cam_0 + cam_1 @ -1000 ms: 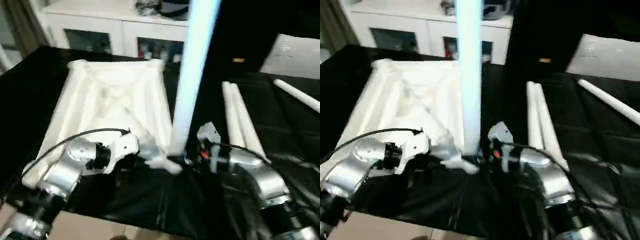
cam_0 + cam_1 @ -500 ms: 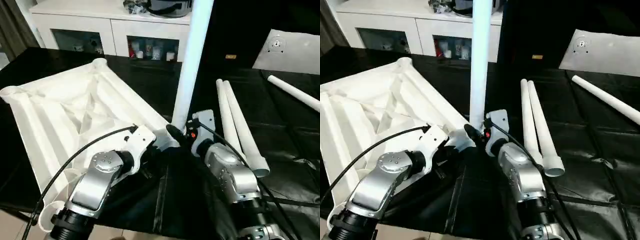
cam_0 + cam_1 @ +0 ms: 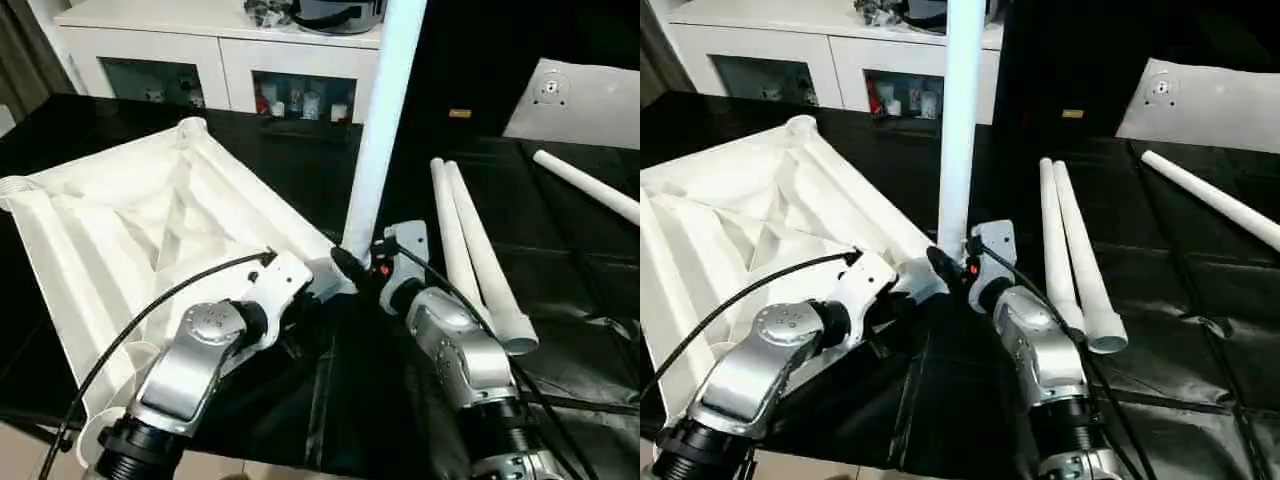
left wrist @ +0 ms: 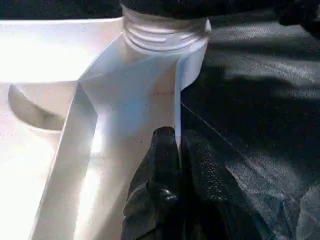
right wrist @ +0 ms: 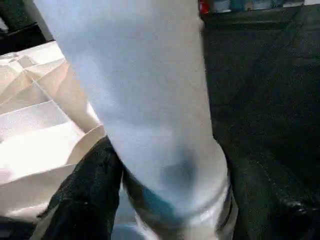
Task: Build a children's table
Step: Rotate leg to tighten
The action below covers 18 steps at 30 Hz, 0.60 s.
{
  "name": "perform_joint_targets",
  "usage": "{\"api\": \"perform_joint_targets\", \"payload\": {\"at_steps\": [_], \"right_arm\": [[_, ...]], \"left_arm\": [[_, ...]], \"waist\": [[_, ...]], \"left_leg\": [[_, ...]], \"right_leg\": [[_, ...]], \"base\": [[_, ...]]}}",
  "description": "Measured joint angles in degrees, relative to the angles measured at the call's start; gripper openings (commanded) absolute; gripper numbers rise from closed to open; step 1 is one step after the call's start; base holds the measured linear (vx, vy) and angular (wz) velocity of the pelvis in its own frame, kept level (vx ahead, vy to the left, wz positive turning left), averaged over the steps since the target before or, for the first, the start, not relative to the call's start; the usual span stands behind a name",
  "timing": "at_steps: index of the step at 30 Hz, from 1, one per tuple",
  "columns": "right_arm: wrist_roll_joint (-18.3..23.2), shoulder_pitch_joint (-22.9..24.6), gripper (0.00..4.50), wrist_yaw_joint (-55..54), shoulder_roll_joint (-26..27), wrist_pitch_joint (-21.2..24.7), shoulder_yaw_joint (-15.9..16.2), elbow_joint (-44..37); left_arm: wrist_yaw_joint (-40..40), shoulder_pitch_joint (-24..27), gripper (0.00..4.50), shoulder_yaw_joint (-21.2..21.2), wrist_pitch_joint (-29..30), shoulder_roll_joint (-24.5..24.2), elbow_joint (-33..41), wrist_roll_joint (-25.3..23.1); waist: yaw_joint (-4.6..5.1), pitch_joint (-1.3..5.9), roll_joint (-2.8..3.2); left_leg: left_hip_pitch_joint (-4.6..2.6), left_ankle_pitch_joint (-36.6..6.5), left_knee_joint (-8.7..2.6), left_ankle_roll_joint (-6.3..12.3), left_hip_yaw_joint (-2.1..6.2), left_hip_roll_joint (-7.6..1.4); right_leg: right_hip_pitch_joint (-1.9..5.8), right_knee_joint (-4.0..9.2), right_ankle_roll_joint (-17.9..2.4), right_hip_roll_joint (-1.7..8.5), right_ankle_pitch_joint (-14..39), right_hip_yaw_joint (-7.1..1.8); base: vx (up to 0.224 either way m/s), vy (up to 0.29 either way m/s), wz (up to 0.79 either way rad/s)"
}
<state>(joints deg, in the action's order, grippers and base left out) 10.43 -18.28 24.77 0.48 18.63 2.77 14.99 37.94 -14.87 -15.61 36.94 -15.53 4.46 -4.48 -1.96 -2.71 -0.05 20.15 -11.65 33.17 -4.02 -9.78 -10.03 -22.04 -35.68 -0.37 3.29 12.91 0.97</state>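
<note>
Jaws of the left gripper (image 4: 175, 165) are clenched on a thin rib of the tabletop (image 3: 130, 230) at its near corner socket. The right gripper (image 5: 165, 200) has a finger on each side of the upright leg (image 3: 385, 110) standing in that socket; whether it grips, I cannot tell. The tabletop lies ribbed side up on the black surface (image 3: 560, 250). Two more legs (image 3: 470, 250) lie side by side just beyond the right arm, a fourth leg (image 3: 590, 185) well apart.
</note>
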Motion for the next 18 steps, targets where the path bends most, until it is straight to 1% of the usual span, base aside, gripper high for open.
{"api": "perform_joint_targets", "payload": {"at_steps": [2, 4, 7, 9, 11, 13, 15, 18], "right_arm": [[0.3, 1.0, 3.66, 2.0, -1.2, -0.1, 0.2, -0.2], [0.8, 2.5, 3.80, 5.7, -3.6, 0.0, 1.4, -1.2], [1.5, 4.0, 4.10, 10.2, -5.8, 0.0, 3.0, -2.1], [2.2, 4.6, 4.24, 13.2, -7.5, 0.0, 4.0, -3.3], [2.9, 4.8, 4.42, 16.3, -10.0, 0.0, 4.3, -4.4], [3.5, 4.8, 4.42, 19.1, -12.9, -0.1, 3.9, -5.7], [3.7, 4.8, 4.42, 21.0, -14.5, -0.3, 3.4, -6.0], [4.2, 4.1, 4.42, 24.8, -17.5, -0.6, 3.4, -6.0]], "left_arm": [[0.9, -0.9, 0.00, -0.1, -1.3, -1.0, -1.4, 0.4], [2.0, -1.9, 0.00, 0.1, -3.7, -2.9, -3.5, 0.8], [4.1, -3.6, 0.00, 0.2, -6.7, -5.6, -6.3, 0.9], [5.7, -4.2, 0.00, 0.3, -9.0, -6.7, -7.9, 1.3], [8.1, -4.9, 0.00, 0.0, -11.7, -8.3, -9.6, 1.7], [11.1, -5.4, 0.00, 0.0, -14.2, -10.7, -11.1, 2.5], [13.7, -5.8, 0.00, -0.1, -16.4, -12.4, -12.3, 2.6], [19.4, -6.5, 0.00, -1.5, -21.0, -15.5, -14.1, 3.1]], "waist": [[-0.02, -0.02, 0.00], [0.00, -0.06, -0.05], [-0.02, -0.09, -0.03], [-0.25, -0.11, -0.04], [-0.52, -0.11, -0.05], [-0.76, -0.10, -0.05], [-1.07, -0.11, -0.06], [-1.47, -0.12, -0.08]], "left_leg": [[0.01, 0.0, 0.01, -0.01, 0.00, 0.00], [0.02, 0.0, 0.00, -0.04, 0.02, -0.03], [0.02, 0.0, 0.01, -0.05, 0.02, -0.06], [0.00, 0.0, 0.03, -0.04, 0.03, -0.06], [-0.01, 0.0, 0.07, -0.02, 0.03, -0.05], [0.01, 0.0, 0.09, 0.02, 0.03, -0.05], [-0.01, 0.0, 0.09, 0.02, 0.03, -0.06], [-0.01, 0.0, 0.09, 0.01, 0.04, -0.05]], "right_leg": [[-0.02, -0.01, 0.0, 0.00, 0.0, 0.01], [-0.03, -0.03, 0.0, -0.02, 0.0, 0.03], [-0.05, -0.04, 0.0, -0.05, -0.1, 0.04], [-0.07, 0.00, 0.0, -0.04, -0.1, 0.05], [-0.09, 0.07, 0.0, -0.04, -0.1, 0.05], [-0.12, 0.09, 0.0, -0.04, -0.1, 0.06], [-0.12, 0.07, 0.0, -0.04, -0.1, 0.07], [-0.13, 0.07, 0.0, -0.02, -0.1, 0.08]], "base": [[0.000, 0.000, 0.00], [0.000, 0.000, 0.00], [0.000, 0.000, 0.00], [0.000, 0.000, 0.00], [0.000, 0.000, 0.00], [0.000, 0.000, 0.00], [0.000, 0.000, 0.00], [0.000, 0.000, 0.00]]}}
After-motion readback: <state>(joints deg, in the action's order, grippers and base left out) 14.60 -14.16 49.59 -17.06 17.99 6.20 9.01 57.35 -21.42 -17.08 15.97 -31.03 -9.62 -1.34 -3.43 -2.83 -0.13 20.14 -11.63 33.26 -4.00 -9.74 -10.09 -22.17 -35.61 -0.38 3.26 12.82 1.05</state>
